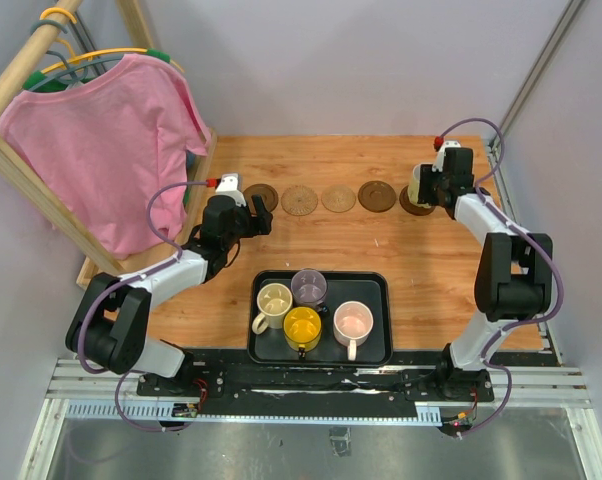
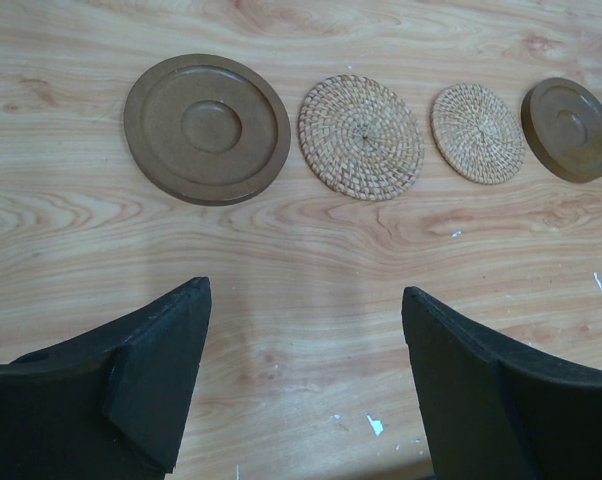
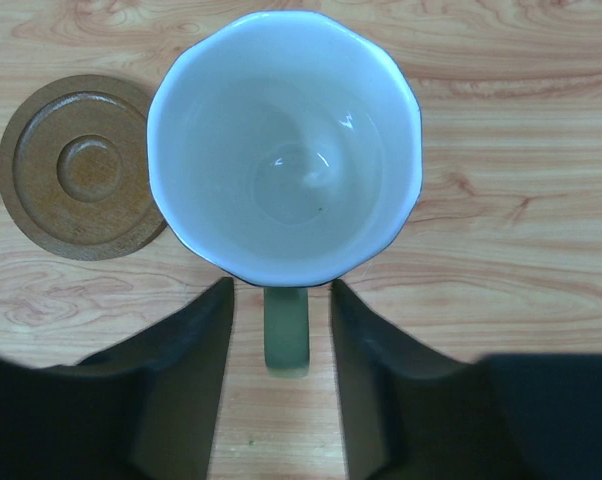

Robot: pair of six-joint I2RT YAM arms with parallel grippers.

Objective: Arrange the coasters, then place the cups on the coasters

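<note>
Five coasters lie in a row across the far table: a dark one [image 1: 260, 196], two woven tan ones [image 1: 299, 199] [image 1: 338, 198], and a dark one [image 1: 377, 195]. The fifth [image 1: 414, 208] peeks out under the pale green cup [image 3: 284, 150]. My right gripper [image 3: 281, 285] is open, its fingers on either side of that cup's handle [image 3: 286, 330] with a gap on each side. My left gripper [image 2: 304, 290] hangs open over bare wood, near the leftmost dark coaster [image 2: 206, 128]. The cream [image 1: 274, 300], purple [image 1: 308, 287], yellow [image 1: 302, 326] and pink [image 1: 353, 322] cups stand in the tray.
The black tray [image 1: 381, 290] sits at the near middle between the arm bases. A wooden rack with a pink shirt [image 1: 111, 150] leans over the table's far left corner. Grey walls close off the back and sides.
</note>
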